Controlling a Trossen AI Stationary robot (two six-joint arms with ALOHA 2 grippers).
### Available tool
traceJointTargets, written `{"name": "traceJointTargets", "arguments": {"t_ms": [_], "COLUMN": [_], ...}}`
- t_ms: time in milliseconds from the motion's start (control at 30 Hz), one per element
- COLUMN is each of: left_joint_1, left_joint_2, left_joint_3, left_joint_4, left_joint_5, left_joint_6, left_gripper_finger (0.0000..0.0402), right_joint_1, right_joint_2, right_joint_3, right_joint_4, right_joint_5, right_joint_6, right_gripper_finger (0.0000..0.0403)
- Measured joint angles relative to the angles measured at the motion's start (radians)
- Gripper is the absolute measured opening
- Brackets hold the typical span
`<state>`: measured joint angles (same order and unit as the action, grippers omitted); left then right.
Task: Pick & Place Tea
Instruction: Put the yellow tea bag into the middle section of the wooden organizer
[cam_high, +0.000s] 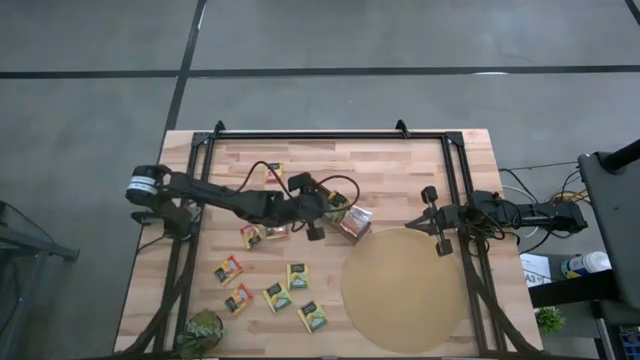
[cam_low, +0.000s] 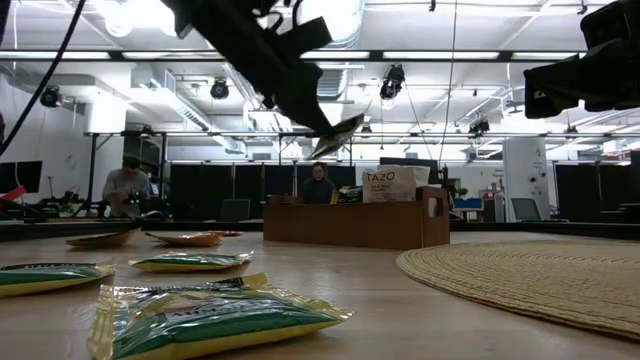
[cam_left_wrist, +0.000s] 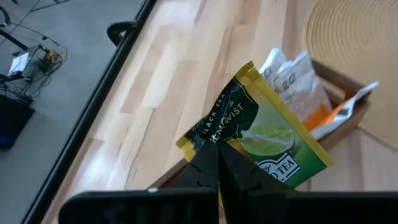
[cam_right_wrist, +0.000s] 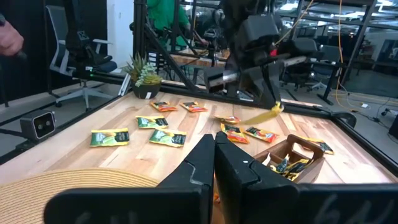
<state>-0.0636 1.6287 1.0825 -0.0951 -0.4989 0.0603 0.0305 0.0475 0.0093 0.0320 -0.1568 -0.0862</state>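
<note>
Tea sachet (cam_left_wrist: 261, 134), green-yellow, is hanging pinched between my left fingers (cam_left_wrist: 214, 163), raised off the counter (cam_high: 400, 165) just over the brown box (cam_high: 354, 224). More sachets (cam_high: 275, 296) are lying scattered near the counter's front-left. My right fingers (cam_right_wrist: 214, 158) are pressing together, empty, waiting beside the mat (cam_high: 405, 290).

A grey floor (cam_high: 90, 110) crossed by dark lines is seen around the counter (cam_high: 400, 165). Beyond, ceiling lights (cam_low: 440, 55), office chairs (cam_right_wrist: 78, 46) and seated people (cam_low: 318, 186) are shown.
</note>
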Motion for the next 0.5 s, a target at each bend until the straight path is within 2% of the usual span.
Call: {"name": "traceJointTargets", "arguments": {"t_ms": [200, 500], "left_joint_1": [0.020, 0.048], "left_joint_2": [0.000, 0.021], "left_joint_3": [-0.068, -0.138], "left_joint_4": [0.151, 0.292], "left_joint_5": [0.000, -0.001], "left_joint_6": [0.011, 0.020], "left_gripper_finger": [0.0000, 0.0000], "right_joint_1": [0.000, 0.000], "right_joint_2": [0.000, 0.000], "right_joint_3": [0.000, 0.000], "right_joint_4": [0.000, 0.000], "right_joint_5": [0.000, 0.000], "right_joint_6": [0.000, 0.000], "right_gripper_finger": [0.0008, 0.0008]}}
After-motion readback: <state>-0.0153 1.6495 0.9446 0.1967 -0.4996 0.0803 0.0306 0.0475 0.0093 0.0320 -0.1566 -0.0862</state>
